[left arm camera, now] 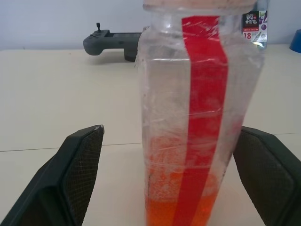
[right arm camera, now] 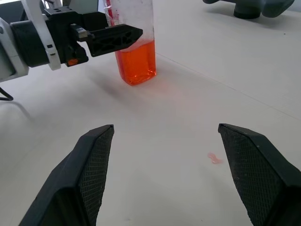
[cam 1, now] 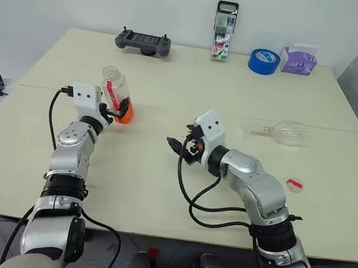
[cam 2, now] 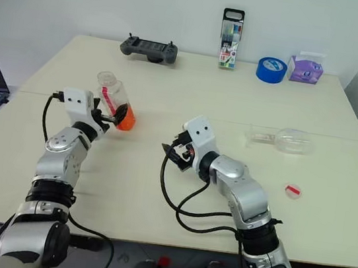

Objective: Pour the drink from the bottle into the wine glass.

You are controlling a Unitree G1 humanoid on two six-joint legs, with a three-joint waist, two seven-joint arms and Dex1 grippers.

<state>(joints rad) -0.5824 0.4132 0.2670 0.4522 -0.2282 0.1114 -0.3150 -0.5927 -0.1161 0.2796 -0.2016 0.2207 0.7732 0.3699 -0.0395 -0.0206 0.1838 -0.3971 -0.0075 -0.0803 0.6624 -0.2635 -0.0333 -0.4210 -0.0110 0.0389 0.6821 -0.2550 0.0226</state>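
Scanning the cream table [cam 1: 157, 191] from its left side, we find the small clear plastic bottle with squarish sides and a red vertical label strip [cam 1: 116, 93] standing upright, uncapped, its mouth open at the top. A shallow layer of translucent orange-red drink [cam 1: 125, 110] sits in its base. Our left gripper [cam 1: 111, 112] has its two black fingers spread wide on either side of the bottle; in the left wrist view we see bare table between each finger pad and the bottle wall, so nothing is gripped.

Near the middle of the table, our right gripper [cam 1: 179, 145] hangs just above the surface, pointing toward the bottle, its fingers [right arm camera: 91, 174] wide apart and empty. A small pink spot [right arm camera: 214, 158] marks the table between them.

Further right, the clear colourless stemmed wine glass [cam 1: 279, 131] lies on its side, well apart from both grippers. Nearer the front edge we note a small red-and-white round cap [cam 1: 295, 184].

Along the back edge stand a dark grey handheld controller [cam 1: 143, 42], a tall marker pack [cam 1: 224, 31], a blue tape roll [cam 1: 264, 61] and a purple tissue box [cam 1: 299, 60].
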